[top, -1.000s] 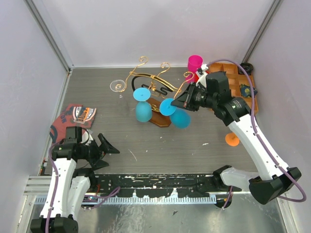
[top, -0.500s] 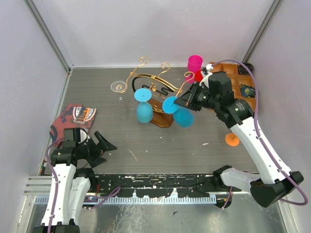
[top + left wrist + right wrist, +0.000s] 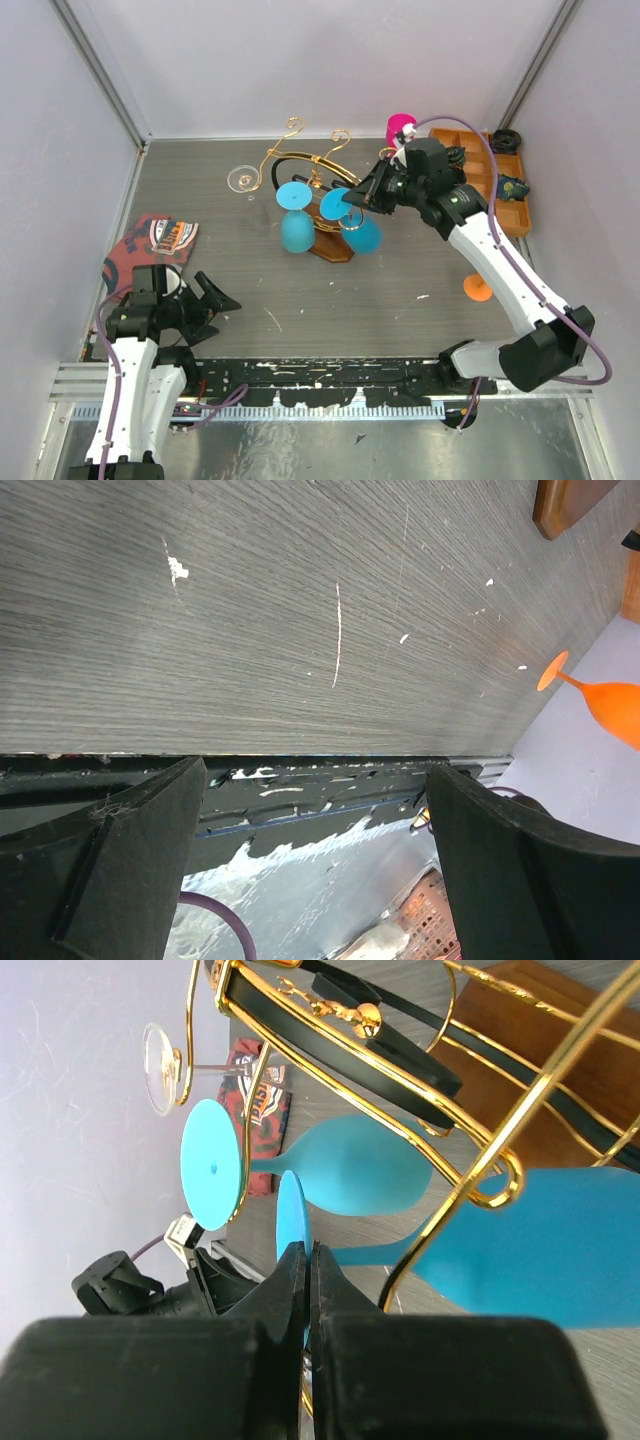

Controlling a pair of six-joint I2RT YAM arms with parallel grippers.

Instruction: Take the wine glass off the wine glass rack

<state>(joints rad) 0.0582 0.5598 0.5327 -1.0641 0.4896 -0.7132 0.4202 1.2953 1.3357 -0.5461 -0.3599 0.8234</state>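
Nearest to the bases, the left gripper (image 3: 213,298) is held low over the table (image 3: 300,290) with its jaws spread wide and nothing between them; it seems to be parked there so that the other arm is not disturbed. A little farther to the right, an orange glass (image 3: 478,287) is seen standing upright on its foot, well apart from the rack. Beyond the middle of the table, the right gripper (image 3: 303,1260) is stretched toward the wine glass rack (image 3: 312,165) and is closed almost fully, so that the thin round foot of the blue wine glass (image 3: 358,235) is pinched by its edge. This glass is held upside down, bowl toward the table, on the right side of the rack. In the right wrist view its stem is crossed by a gold scroll arm, but it is judged as already freed. The foot is probably gripped because it sticks out past the wire, and the stem could then be slid out along the arm. Just to the left, a second blue glass (image 3: 295,230) is hung upside down as well, and a clear glass (image 3: 241,178) is carried on the far left arm. At the far side, a pink cup (image 3: 402,128) and an orange tray (image 3: 520,215) are placed.
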